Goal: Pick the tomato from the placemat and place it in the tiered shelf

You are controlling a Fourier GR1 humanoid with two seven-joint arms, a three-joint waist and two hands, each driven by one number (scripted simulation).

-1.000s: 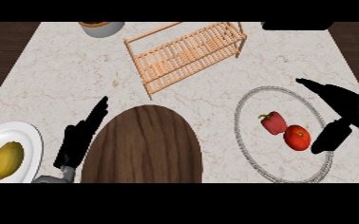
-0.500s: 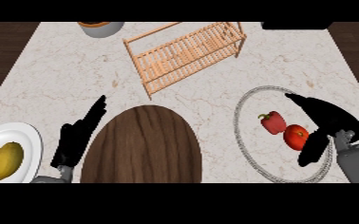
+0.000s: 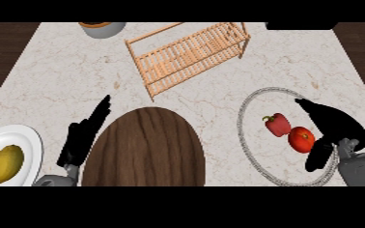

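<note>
**Two red items on the placemat, my right hand at the tomato**

Two red things lie together on the round grey-rimmed placemat (image 3: 251, 125) at the right of the marble desk (image 3: 71, 77): the tomato (image 3: 301, 139) and, just beside it to the upper left, a red bell pepper (image 3: 277, 124). I see my right hand (image 3: 329, 125) over the mat's right part, its fingers (image 3: 311, 108) spread and reaching above the tomato while the thumb (image 3: 317, 157) hangs below it; the hand brackets the tomato from the right, apart rather than clamped. Whether any part touches the fruit I cannot tell, since black hand and shadow merge there.

The wooden tiered shelf (image 3: 189, 55) lies tilted at the upper middle of the desk, well apart from the mat. My left hand (image 3: 82, 135) rests at the lower left, fingers straight, beside a dark round wooden board (image 3: 146, 149). A white plate (image 3: 28, 140) with a yellow fruit (image 3: 8, 162) sits at the left edge, and a grey bowl (image 3: 103, 29) stands at the top.
</note>
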